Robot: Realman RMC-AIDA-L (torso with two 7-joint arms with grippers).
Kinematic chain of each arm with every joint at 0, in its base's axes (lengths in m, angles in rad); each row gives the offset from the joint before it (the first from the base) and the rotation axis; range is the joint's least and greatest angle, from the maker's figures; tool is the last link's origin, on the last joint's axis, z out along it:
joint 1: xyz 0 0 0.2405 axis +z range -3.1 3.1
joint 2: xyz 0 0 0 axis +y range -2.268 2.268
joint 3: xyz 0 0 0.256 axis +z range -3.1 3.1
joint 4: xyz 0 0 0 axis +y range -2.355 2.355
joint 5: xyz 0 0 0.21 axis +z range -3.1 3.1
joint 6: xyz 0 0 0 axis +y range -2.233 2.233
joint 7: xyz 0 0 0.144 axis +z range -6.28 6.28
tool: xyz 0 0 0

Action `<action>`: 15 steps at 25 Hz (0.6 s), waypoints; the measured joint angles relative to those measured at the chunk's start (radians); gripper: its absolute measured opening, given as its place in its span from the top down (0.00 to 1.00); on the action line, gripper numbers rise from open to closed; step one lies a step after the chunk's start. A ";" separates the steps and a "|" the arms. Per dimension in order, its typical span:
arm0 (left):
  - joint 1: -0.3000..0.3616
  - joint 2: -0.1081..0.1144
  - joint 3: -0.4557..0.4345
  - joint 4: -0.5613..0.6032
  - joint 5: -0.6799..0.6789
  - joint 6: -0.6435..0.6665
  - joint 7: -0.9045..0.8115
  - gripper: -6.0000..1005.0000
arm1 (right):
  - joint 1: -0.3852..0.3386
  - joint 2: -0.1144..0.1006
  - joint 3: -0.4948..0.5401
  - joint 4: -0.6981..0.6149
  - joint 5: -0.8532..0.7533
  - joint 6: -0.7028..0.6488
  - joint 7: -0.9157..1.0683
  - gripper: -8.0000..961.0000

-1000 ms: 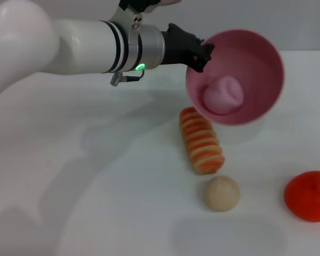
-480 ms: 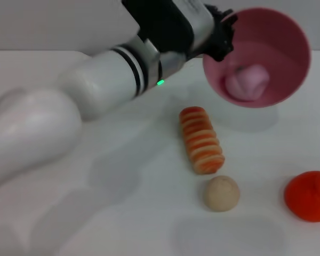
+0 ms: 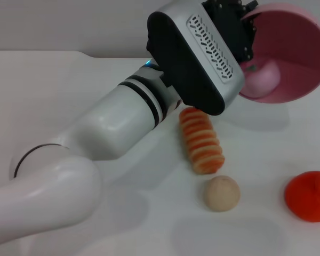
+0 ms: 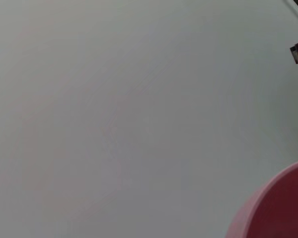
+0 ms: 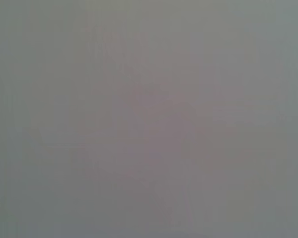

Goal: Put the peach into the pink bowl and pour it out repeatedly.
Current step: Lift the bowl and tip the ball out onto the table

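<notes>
My left gripper [image 3: 245, 29] is shut on the near rim of the pink bowl [image 3: 298, 58] and holds it raised at the upper right of the head view, tilted with its mouth toward me. The pale pink peach [image 3: 264, 80] lies inside the bowl, low against its wall, partly hidden by my wrist. An edge of the bowl [image 4: 278, 208] also shows in the left wrist view. My right gripper is out of view.
On the white table [image 3: 69, 106] lie a striped orange-and-cream bread roll [image 3: 201, 140], a beige ball [image 3: 222, 193] in front of it, and a larger orange-red fruit [image 3: 309, 195] at the right edge. My left arm [image 3: 122, 122] crosses from lower left.
My left arm has lifted the bowl up and to the right and rolled the wrist. The peach has stayed inside the bowl, sliding along its wall.
</notes>
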 joint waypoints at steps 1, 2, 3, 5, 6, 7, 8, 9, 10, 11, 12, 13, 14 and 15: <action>0.000 0.000 0.001 0.000 0.001 -0.003 0.000 0.95 | 0.000 0.000 0.000 -0.001 0.000 0.000 0.000 0.50; 0.001 0.000 0.004 -0.001 0.007 -0.010 0.000 0.95 | 0.000 0.000 0.000 -0.001 0.000 0.000 0.000 0.50; 0.002 0.000 0.007 -0.003 0.015 -0.018 0.000 0.95 | 0.001 0.000 0.000 -0.001 0.000 0.000 0.000 0.50; 0.006 0.000 0.014 -0.007 0.033 -0.040 0.000 0.95 | 0.003 0.000 0.000 -0.001 0.000 -0.001 0.001 0.50; 0.008 0.000 0.017 -0.008 0.039 -0.048 0.000 0.95 | 0.005 0.000 0.000 -0.001 0.000 -0.001 0.001 0.50; 0.011 0.000 0.023 -0.009 0.048 -0.060 0.001 0.95 | 0.006 0.000 0.000 0.001 0.000 -0.001 0.001 0.50; 0.013 0.000 0.028 -0.010 0.055 -0.073 0.001 0.95 | 0.007 0.000 0.000 0.002 0.000 -0.001 0.002 0.50; 0.015 0.000 0.039 -0.014 0.066 -0.095 0.001 0.95 | 0.007 0.000 0.000 0.002 0.000 -0.001 0.002 0.50; 0.018 0.000 0.051 -0.020 0.078 -0.123 0.001 0.95 | 0.008 0.000 0.000 0.002 0.000 -0.001 0.002 0.50; 0.019 0.000 0.057 -0.024 0.086 -0.140 0.001 0.95 | 0.008 0.000 0.000 0.002 0.000 -0.001 0.002 0.50; 0.021 -0.001 0.063 -0.028 0.093 -0.157 0.001 0.94 | 0.009 0.000 0.000 0.002 0.000 -0.001 0.002 0.50; 0.023 -0.001 0.066 -0.030 0.097 -0.165 0.001 0.94 | 0.009 0.000 0.000 0.002 0.000 -0.001 0.002 0.50; 0.023 -0.001 0.067 -0.030 0.098 -0.168 0.001 0.94 | 0.009 0.000 0.000 0.003 0.000 -0.001 0.002 0.50; 0.023 -0.002 0.068 -0.031 0.098 -0.169 0.000 0.94 | 0.010 0.000 0.000 0.003 0.000 -0.001 0.002 0.50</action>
